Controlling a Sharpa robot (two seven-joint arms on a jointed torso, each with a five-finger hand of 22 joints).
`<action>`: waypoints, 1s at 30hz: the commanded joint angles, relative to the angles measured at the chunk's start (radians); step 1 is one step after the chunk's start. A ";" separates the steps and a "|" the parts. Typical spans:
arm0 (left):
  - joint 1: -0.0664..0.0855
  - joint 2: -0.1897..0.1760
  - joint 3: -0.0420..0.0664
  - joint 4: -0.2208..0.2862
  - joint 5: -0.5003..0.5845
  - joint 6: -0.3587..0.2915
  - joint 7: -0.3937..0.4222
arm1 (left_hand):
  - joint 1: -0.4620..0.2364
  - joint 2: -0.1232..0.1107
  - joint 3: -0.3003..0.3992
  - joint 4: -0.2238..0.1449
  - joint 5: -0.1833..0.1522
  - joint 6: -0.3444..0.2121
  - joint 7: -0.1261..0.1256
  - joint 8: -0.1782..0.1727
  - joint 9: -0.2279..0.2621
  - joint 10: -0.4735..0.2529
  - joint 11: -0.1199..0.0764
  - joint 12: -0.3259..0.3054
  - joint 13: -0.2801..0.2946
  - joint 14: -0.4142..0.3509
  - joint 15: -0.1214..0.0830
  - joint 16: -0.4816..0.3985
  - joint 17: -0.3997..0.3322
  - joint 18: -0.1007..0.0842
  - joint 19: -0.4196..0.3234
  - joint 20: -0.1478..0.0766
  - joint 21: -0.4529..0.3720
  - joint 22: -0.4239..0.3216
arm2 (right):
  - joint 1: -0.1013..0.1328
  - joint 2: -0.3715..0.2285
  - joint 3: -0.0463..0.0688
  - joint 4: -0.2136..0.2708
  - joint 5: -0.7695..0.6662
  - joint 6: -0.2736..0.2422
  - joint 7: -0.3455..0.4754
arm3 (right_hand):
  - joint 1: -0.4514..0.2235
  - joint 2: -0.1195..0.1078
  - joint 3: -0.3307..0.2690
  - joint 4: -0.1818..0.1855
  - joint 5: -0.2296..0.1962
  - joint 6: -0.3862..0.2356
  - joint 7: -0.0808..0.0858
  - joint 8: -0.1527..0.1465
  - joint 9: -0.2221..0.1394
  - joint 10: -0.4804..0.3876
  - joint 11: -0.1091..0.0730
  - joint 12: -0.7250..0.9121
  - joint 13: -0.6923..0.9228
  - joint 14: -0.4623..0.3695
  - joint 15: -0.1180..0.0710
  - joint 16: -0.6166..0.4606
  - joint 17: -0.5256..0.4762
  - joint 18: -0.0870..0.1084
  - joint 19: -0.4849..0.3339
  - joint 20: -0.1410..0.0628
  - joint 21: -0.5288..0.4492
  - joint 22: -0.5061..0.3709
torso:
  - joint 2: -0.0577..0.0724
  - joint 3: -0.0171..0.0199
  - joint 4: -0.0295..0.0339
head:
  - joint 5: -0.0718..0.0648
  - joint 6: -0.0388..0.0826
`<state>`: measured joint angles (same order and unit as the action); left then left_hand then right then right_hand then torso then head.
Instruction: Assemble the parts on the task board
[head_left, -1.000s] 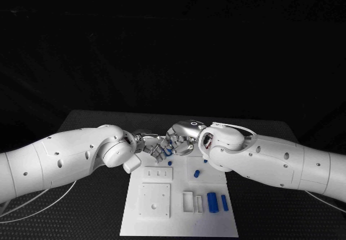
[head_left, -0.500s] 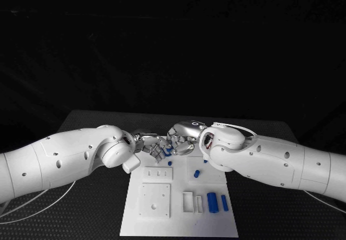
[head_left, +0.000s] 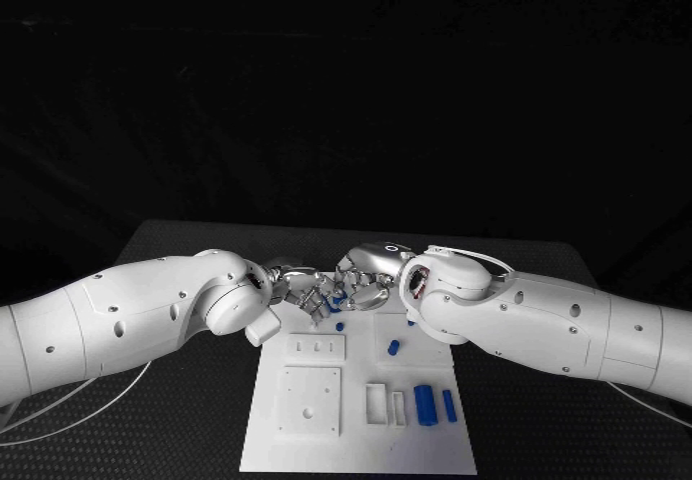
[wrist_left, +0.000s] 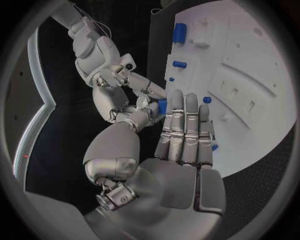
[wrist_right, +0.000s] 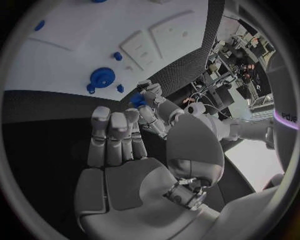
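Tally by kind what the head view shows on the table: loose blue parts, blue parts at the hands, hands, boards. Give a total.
Blue plastic parts lying free on the board: 5
Small blue part between the two hands' fingertips: 1
Silver many-fingered hands, left hand and right hand: 2
White flat task board: 1
Total: 9

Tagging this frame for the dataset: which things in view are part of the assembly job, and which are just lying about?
Job:
- task board
- blue parts on it, e.g. the long one and a small one
- blue part held between both hands
- left hand, right hand

Lying about:
- black table
- white cable
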<state>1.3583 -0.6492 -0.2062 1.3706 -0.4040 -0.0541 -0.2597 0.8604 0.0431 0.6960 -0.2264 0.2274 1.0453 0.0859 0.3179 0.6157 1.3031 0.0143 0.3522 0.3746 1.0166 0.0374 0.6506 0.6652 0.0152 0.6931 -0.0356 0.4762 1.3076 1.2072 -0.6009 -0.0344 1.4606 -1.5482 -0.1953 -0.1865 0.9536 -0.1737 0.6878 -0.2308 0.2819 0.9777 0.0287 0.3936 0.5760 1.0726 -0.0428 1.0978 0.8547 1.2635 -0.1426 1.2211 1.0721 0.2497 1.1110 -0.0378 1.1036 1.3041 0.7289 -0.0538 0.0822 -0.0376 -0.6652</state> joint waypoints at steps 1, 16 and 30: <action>0.001 0.003 0.001 -0.001 -0.015 -0.020 0.013 | 0.018 0.001 0.008 0.005 0.004 0.009 0.001 0.005 0.003 0.003 -0.004 0.002 0.001 0.007 -0.002 0.005 0.001 -0.015 0.001 -0.008 0.007 0.021 | -0.002 0.007 0.000 0.010 0.012 -0.004 0.042 | 0.031 0.002 0.029 0.000 -0.027 0.137 0.025 -0.008 0.028 0.000 -0.007 -0.007 0.002 0.006 -0.003 -0.005 0.001 0.012 0.000 -0.004 -0.004 -0.002 | 0.000 0.0004 0.0003 | 0.000 0.000; 0.001 0.003 0.000 -0.002 -0.021 -0.044 0.021 | 0.030 -0.011 0.006 0.010 0.024 0.024 -0.005 0.010 0.009 0.017 -0.009 0.008 0.006 0.018 -0.007 0.013 0.005 -0.015 -0.002 -0.006 0.010 0.021 | -0.006 0.009 0.000 0.008 0.018 0.015 0.047 | 0.042 0.006 0.090 -0.012 -0.076 0.142 0.028 -0.017 0.044 0.007 -0.005 -0.015 0.013 0.009 0.000 -0.010 0.008 0.012 0.003 -0.002 -0.001 -0.002 | 0.000 0.0002 -0.0006 | 0.002 0.001; 0.001 -0.002 0.000 -0.001 -0.041 -0.066 0.018 | 0.031 -0.012 -0.001 0.004 0.067 0.040 -0.012 0.015 0.018 0.032 -0.015 0.014 0.013 0.030 -0.015 0.024 0.012 -0.015 0.001 -0.009 0.019 0.022 | -0.007 0.004 0.000 0.008 0.018 0.017 0.040 | -0.014 -0.009 -0.019 -0.025 0.007 0.145 0.026 -0.022 0.056 0.007 -0.006 -0.019 0.022 0.010 -0.001 -0.012 0.013 0.012 0.001 -0.001 0.003 0.000 | 0.000 0.0006 -0.0003 | 0.001 -0.002</action>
<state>1.3572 -0.6494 -0.2084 1.3751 -0.4298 -0.0709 -0.2550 0.8780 0.0274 0.6985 -0.2210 0.2904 1.0650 0.0840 0.3263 0.6325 1.3174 0.0141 0.3632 0.3862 1.0401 0.0215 0.6706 0.6763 0.0152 0.6945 -0.0369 0.4917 1.3073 1.2032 -0.5994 -0.0334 1.4596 -1.5393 -0.1962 -0.1808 0.9480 -0.1807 0.6791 -0.2543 0.2869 0.9786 0.0280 0.3746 0.5758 1.0763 -0.0461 1.0823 0.8754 1.2685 -0.1440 1.2133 1.0841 0.2498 1.1109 -0.0376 1.1035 1.3026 0.7290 -0.0533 0.0822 -0.0363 -0.6652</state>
